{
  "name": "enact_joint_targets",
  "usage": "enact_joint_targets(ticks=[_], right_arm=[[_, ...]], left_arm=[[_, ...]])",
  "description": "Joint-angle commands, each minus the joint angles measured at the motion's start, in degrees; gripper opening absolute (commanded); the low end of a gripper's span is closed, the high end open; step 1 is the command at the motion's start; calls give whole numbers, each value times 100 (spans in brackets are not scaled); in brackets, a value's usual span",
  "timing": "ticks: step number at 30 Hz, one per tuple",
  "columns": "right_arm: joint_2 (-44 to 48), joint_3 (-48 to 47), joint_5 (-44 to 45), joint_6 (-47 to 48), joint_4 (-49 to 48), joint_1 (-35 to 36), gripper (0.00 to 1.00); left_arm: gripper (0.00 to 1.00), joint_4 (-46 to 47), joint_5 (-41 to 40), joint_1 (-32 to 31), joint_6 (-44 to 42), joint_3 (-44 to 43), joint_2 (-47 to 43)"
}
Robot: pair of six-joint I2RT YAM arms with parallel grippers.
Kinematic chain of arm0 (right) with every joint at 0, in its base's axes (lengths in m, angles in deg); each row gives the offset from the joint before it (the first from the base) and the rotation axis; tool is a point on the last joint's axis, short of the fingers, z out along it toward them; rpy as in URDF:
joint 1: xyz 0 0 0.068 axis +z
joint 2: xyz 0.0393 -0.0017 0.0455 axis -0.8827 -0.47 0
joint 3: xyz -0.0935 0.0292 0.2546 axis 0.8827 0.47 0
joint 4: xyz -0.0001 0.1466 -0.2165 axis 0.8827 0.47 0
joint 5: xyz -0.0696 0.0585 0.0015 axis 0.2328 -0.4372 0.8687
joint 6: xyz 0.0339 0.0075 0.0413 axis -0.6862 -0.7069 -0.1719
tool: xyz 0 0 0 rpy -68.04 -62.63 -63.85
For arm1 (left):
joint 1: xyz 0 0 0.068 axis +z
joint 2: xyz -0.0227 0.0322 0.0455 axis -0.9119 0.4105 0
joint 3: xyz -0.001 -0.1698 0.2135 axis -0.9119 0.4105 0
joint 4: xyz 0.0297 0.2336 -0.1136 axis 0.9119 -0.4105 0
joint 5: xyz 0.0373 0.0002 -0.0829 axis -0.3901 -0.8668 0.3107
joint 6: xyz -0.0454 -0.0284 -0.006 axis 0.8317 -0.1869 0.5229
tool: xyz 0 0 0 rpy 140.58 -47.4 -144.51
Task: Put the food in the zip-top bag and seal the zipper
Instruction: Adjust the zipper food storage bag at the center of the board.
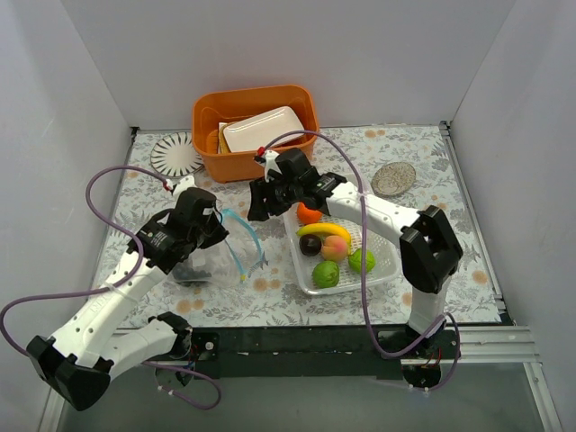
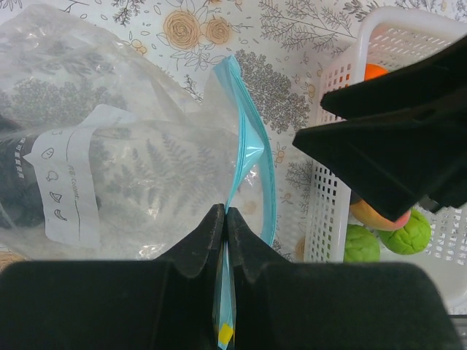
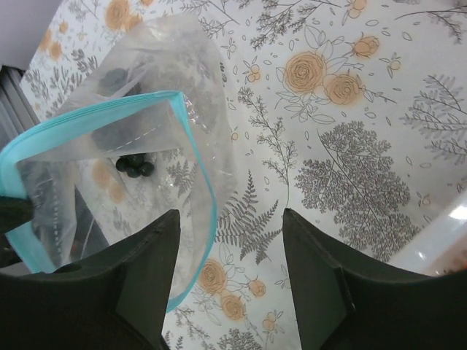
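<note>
Right wrist: clear, teal-rimmed zip-top bag [image 3: 124,149]

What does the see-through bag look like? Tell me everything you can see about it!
The zip-top bag is clear, crinkly plastic with a teal-blue zipper strip along its mouth and a white label with little pictures on one side. Its mouth gapes open, not sealed. Inside sit black grapes. It lies on the flowery table, left of the white basket. The left gripper is shut on the zipper edge, holding it up.
</note>
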Motion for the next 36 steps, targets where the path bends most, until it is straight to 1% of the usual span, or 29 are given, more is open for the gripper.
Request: enact_joint_targets(ticks=[1,3,5,10,14,18,20,22,23,25,26,27,28,29,30,31,32,33,34,35,36], right_arm=[[-410,-639,-769,662,164,17,64],[-480,-675,-1058,760,25,9,64],[-542,-692,-1165,838,-151,17,64],[-920,-1034,-1762,953,-152,9,63],[-1122,-1175,-1965,900,-257,9,63],[-1412,-1430,-2036,918,-126,9,60],[-1456,-1448,-2062,909,-187,17,56],[-1509,-1501,-2115,909,-231,9,43],[-1527,-1510,-2132,900,-248,9,40],[-1571,-1554,-2220,900,-257,17,20],[-1562,-1536,-2212,892,-275,9,13],[-1475,-1493,-2124,892,-318,9,3],[-1387,-1275,-2002,874,-389,17,2],[-1090,-1090,-1792,839,-485,26,1],[-870,-844,-1146,595,-947,44,1],[-633,-155,-661,462,-1178,70,1],[-108,200,-116,313,-1537,192,1],[132,604,959,16,-2028,263,1],[335,904,1483,-274,-2215,316,1],[519,1481,1802,-460,-2478,342,1],[756,1679,1962,-610,-2707,351,1]], left_arm=[[4,-209,-23,34,-84,-203,-172],[4,-208,-6,43,-75,-212,-163],[4,-235,3,43,-75,-212,-163],[4,-279,12,43,-75,-230,-181],[4,-288,29,34,-48,-212,-224],[4,-279,64,34,-31,-203,-242],[4,-279,64,34,-31,-204,-251],[4,-279,73,43,-31,-212,-251],[4,-279,82,34,-31,-204,-251],[4,-279,65,43,-31,-177,-260],[4,-279,47,34,-22,-168,-260],[4,-279,38,43,-22,-134,-260],[5,-288,3,43,4,-116,-260],[6,-288,-23,43,65,-98,-268],[7,-296,-58,43,118,-63,-268],[8,-323,-146,43,180,-11,-260],[9,-340,-199,43,241,16,-225],[9,-375,-269,43,381,42,-155],[11,-463,-409,43,452,69,-85],[12,-489,-445,43,505,78,-32],[13,-498,-480,43,549,86,99]])
